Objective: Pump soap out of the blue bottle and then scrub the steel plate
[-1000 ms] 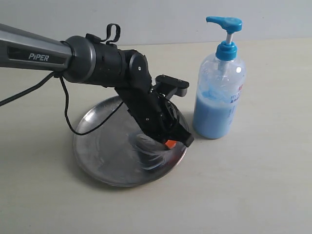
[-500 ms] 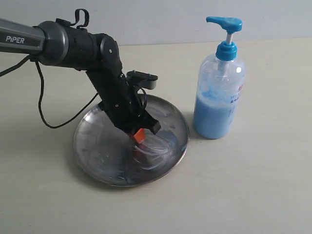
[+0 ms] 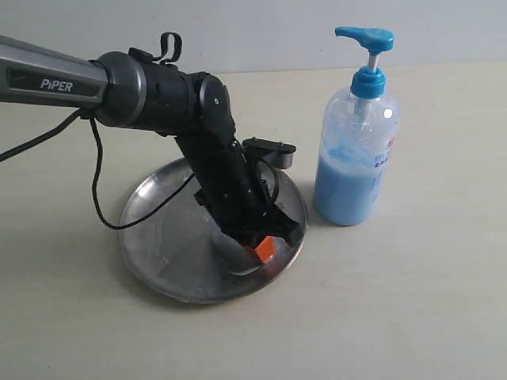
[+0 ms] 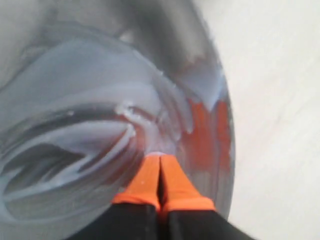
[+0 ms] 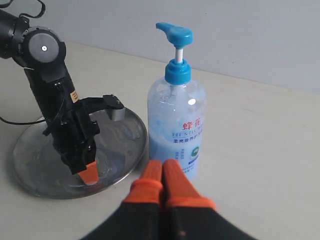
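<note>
Your left gripper (image 3: 265,248) is down on the steel plate (image 3: 150,237). Its orange fingers are clenched tight together with nothing between them, and the tips press the metal on the side nearest the blue bottle (image 3: 354,158). On the left wrist camera you've got pale blue-grey soap (image 4: 90,135) smeared in curved streaks right ahead of those tips. The plate lies flat on the bench (image 3: 412,317). The bottle stands upright just beside the plate's rim, to the right in the exterior view, with its pump head raised and soap filling roughly its lower half. Your right gripper (image 5: 162,182) is clenched too and empty. It is off the plate, out of the exterior view, and points toward the bottle's lower part.
</note>
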Tool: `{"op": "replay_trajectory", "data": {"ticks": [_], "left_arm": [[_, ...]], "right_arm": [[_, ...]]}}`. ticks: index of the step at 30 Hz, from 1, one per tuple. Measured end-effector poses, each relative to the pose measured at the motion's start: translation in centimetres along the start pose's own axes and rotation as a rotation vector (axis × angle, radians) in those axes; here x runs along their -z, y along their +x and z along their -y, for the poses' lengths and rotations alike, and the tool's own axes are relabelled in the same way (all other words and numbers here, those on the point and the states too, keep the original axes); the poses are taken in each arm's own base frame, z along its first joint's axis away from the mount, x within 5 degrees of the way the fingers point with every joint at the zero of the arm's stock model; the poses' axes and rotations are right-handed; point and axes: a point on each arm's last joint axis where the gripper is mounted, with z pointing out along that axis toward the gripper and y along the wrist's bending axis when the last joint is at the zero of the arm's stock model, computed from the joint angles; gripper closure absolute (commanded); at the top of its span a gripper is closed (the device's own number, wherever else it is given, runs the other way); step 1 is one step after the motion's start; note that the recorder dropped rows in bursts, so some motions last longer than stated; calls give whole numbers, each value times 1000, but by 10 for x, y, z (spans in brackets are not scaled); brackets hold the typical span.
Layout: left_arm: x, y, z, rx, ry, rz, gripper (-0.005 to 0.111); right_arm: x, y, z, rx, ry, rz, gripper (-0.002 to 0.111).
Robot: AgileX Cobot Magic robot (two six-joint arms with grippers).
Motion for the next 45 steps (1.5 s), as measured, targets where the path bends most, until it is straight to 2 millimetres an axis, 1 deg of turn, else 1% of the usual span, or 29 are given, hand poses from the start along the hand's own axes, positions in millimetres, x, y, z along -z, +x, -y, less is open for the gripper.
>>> {"op": "replay_trajectory", "data": {"ticks": [3,9,11,18,22,24,29,34,37,40,45], "left_arm": [[-2,-6,4,-6,-16,65,107],[-1,-15,-1,13,-56,169,107],[0,-16,-6,36,-65,180,107],[12,-11,-36,152,-60,155,107],[23,-5,-44,157,-75,134,107],[35,-5,-42,149,-83,153,107],[80,-8,-25,107,-95,273,107],[121,-6,-9,72,-101,370,107],[141,-2,0,52,-104,420,107],[159,5,8,38,-106,457,107],[182,25,20,23,-109,506,107]], "right_arm": [[0,0,0,0,0,0,108],[0,0,0,0,0,0,108],[0,0,0,0,0,0,108],[0,0,0,0,0,0,108],[0,0,0,0,0,0,108],[0,0,0,0,0,0,108],[0,0,0,0,0,0,108],[0,0,0,0,0,0,108],[0,0,0,0,0,0,108],[0,0,0,0,0,0,108],[0,0,0,0,0,0,108]]}}
